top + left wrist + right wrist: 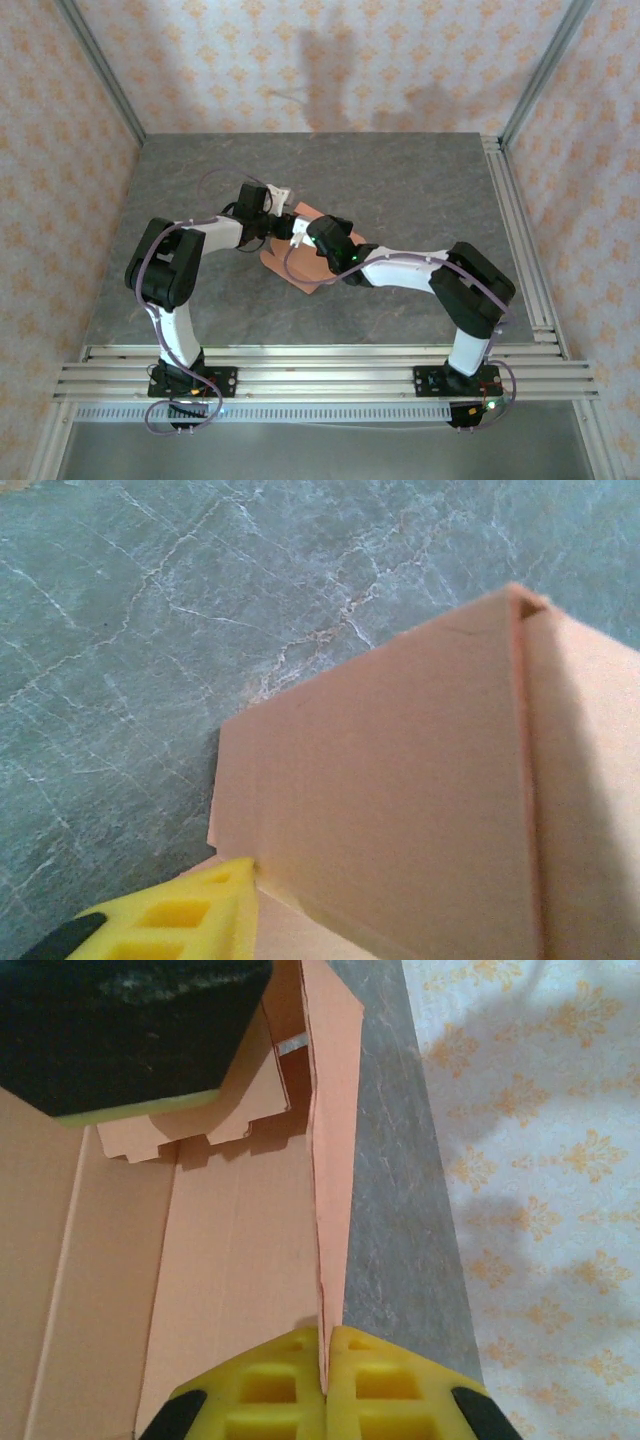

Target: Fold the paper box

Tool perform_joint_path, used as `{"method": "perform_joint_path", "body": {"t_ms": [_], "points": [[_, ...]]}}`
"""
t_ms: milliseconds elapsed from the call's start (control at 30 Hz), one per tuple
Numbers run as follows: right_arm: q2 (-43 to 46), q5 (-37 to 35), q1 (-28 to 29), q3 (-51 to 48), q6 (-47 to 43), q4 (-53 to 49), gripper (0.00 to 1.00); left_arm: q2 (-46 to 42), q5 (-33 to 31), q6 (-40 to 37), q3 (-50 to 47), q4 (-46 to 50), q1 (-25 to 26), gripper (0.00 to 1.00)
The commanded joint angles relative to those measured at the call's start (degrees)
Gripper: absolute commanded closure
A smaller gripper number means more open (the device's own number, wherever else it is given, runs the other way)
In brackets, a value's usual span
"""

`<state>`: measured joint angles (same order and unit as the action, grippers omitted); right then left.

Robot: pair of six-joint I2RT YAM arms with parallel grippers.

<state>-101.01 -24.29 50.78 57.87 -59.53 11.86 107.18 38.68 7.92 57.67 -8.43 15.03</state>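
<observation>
Thin salmon-orange card paper box point(308, 268) between two grippers.
Right gripper point(325, 1350) pinches its upright flap point(335, 1140); left gripper point(280, 220), at ten o'clock, touches it, partly open.

The paper box point(230, 1260) is matt salmon card; the table point(120, 630) looks like smooth, veined grey stone.

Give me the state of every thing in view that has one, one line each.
paper box: partly folded, one side wall stood upright, not yet closed.
right gripper: shut on the paper box's upright wall.
left gripper: against the paper box's outside, one finger touching the card; partly open, whether closing unclear.
</observation>
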Motion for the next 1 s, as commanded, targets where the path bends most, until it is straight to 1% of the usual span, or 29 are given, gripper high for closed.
{"method": "perform_joint_path", "body": {"t_ms": [0,100,167,200,233,300,333,367,500,533,567,700,767,867,967], "points": [[-2.09,6.52,1.51,-0.29,0.25,-6.19,1.00,1.10,-1.55,1.04,2.16,-5.37,0.00,0.69],[-2.42,6.02,1.49,-0.21,0.15,-5.78,1.00,0.83,-1.33,1.38,1.94,-5.57,0.00,0.75],[-2.52,5.63,1.50,-0.04,0.36,-5.71,1.00,0.50,-1.45,1.48,1.77,-5.55,0.00,0.77],[-2.54,5.31,1.43,-0.01,0.30,-5.64,1.00,0.34,-1.50,1.39,1.67,-5.55,0.01,0.84],[-2.53,5.12,1.35,-0.03,0.46,-5.62,1.00,0.08,-1.75,1.35,1.52,-5.40,0.00,0.86],[-2.31,4.91,1.02,-0.08,1.13,-5.70,1.00,-0.33,-2.19,1.17,1.14,-5.21,0.01,0.86],[-2.02,5.10,0.82,-0.12,1.51,-5.86,1.00,-0.54,-2.35,0.94,1.04,-4.95,0.00,0.85],[-1.70,5.28,0.64,-0.12,1.96,-6.03,1.00,-0.64,-2.58,0.81,0.91,-4.62,0.00,0.81],[-0.33,6.87,-0.23,0.34,4.47,-8.12,1.00,-1.34,-3.90,0.69,-0.16,-4.66,0.00,0.55],[-0.17,7.09,-0.53,0.88,5.20,-9.37,1.00,-1.64,-4.28,0.82,-0.48,-4.64,0.00,0.50],[-0.11,7.10,-0.64,1.31,5.71,-10.18,1.00,-2.01,-4.56,0.92,-0.93,-4.77,0.00,0.47],[0.26,6.24,-1.37,2.02,6.44,-11.28,1.00,-4.00,-6.10,1.31,-3.33,-5.81,0.05,0.41],[0.33,5.05,-1.78,1.99,6.52,-10.99,1.00,-4.73,-6.59,1.21,-4.04,-5.72,-0.14,0.40],[0.03,1.45,-2.12,2.92,7.02,-10.75,1.00,-5.65,-6.94,1.47,-5.41,-6.19,-0.26,0.39],[-0.11,0.08,-2.27,3.34,6.87,-10.89,1.00,-6.80,-6.90,2.36,-7.35,-7.84,-0.47,0.37]]}}
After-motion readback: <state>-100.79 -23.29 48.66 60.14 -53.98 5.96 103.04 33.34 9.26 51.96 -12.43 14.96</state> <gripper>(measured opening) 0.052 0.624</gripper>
